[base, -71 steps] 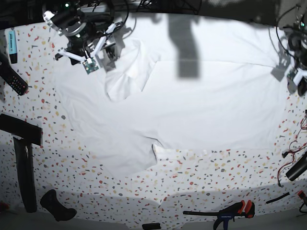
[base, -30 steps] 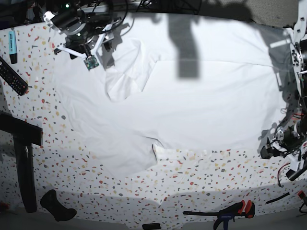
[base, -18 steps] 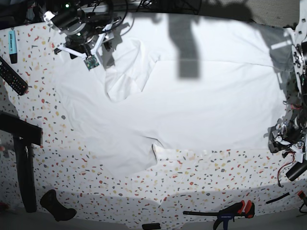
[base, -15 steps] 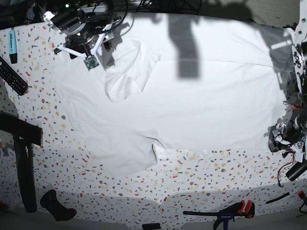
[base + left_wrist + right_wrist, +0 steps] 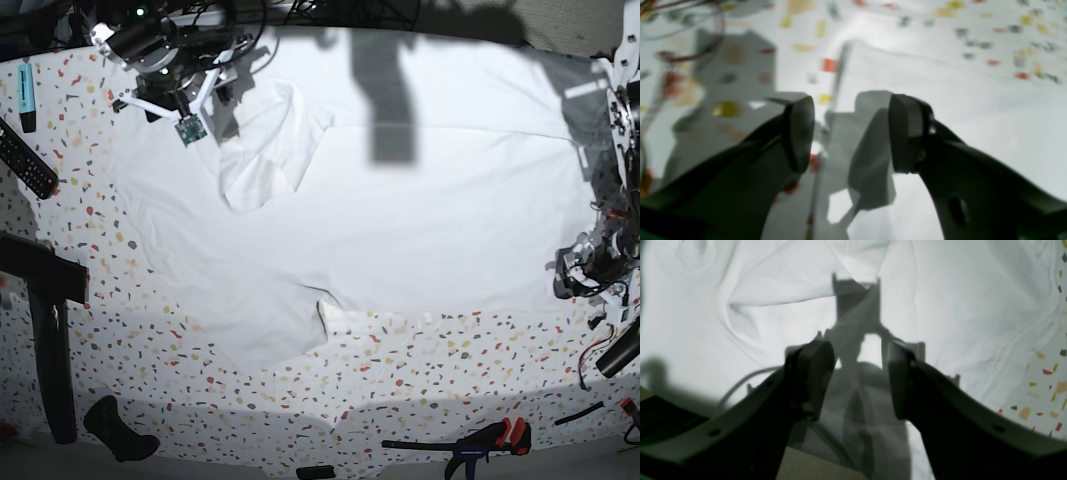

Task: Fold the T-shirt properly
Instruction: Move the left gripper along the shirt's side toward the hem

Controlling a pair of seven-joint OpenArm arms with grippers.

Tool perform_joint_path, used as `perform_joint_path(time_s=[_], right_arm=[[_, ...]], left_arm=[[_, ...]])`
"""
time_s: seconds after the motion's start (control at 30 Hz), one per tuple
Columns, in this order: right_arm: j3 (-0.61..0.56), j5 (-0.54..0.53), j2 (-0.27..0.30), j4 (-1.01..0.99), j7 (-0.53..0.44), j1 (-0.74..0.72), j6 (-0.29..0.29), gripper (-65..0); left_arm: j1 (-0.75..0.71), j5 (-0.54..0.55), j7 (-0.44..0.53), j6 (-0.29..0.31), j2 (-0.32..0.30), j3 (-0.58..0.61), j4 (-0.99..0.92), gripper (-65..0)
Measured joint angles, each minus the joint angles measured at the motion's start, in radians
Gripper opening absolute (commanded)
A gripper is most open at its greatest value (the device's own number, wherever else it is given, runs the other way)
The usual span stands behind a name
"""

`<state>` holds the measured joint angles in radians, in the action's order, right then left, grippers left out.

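Observation:
The white T-shirt (image 5: 400,220) lies spread over most of the speckled tabletop (image 5: 420,370), with a folded-over flap (image 5: 265,150) near its upper left. My left gripper (image 5: 582,276) hangs at the shirt's lower right corner. The left wrist view shows this gripper (image 5: 850,133) open just above the cloth's edge (image 5: 940,86), nothing between its fingers. My right gripper (image 5: 190,100) hovers over the upper left of the shirt. In the right wrist view it (image 5: 858,373) stands open above wrinkled cloth (image 5: 773,323), apart from it.
A black remote (image 5: 25,160) and a blue marker (image 5: 25,85) lie at the left edge. Black bars (image 5: 50,330) stand at the lower left. A clamp with red handles (image 5: 480,440) lies at the front. Loose cables (image 5: 610,330) trail at the right edge.
My left gripper came down from the upper right to the shirt's lower right corner and, in the last half second, edged slightly up along the hem. The right arm has held still.

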<state>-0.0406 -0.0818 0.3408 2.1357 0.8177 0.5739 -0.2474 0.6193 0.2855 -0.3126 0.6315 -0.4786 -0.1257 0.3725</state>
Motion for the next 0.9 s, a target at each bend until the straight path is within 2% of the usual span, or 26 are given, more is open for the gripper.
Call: perform_joint_path(time_s=[0.13,0.3,0.47,0.67,0.9], right_arm=[[0.000,0.000,0.000,0.000,0.004,0.000,0.000,-34.9],[0.000,0.000,0.000,0.000,0.004,0.000,0.000,-34.9],[0.000,0.000,0.000,0.000,0.004,0.000,0.000,-34.9],[0.000,0.000,0.000,0.000,0.004,0.000,0.000,-34.9],[0.000,0.000,0.000,0.000,0.004,0.000,0.000,-34.9]], left_arm=[[-0.041,0.012,0.067,0.004,0.002,-0.001,0.002,-31.1],[-0.055,0.025,0.067,0.053,0.002,-0.003,0.003,-31.1],[-0.057,0.143,0.040,0.060,0.002,-0.003,0.003,-31.1],[-0.056,0.146,0.041,0.058,0.008,-0.003,0.002,-31.1],[-0.053,0.128,0.095,0.056,0.061,-0.003,0.002,-31.1]])
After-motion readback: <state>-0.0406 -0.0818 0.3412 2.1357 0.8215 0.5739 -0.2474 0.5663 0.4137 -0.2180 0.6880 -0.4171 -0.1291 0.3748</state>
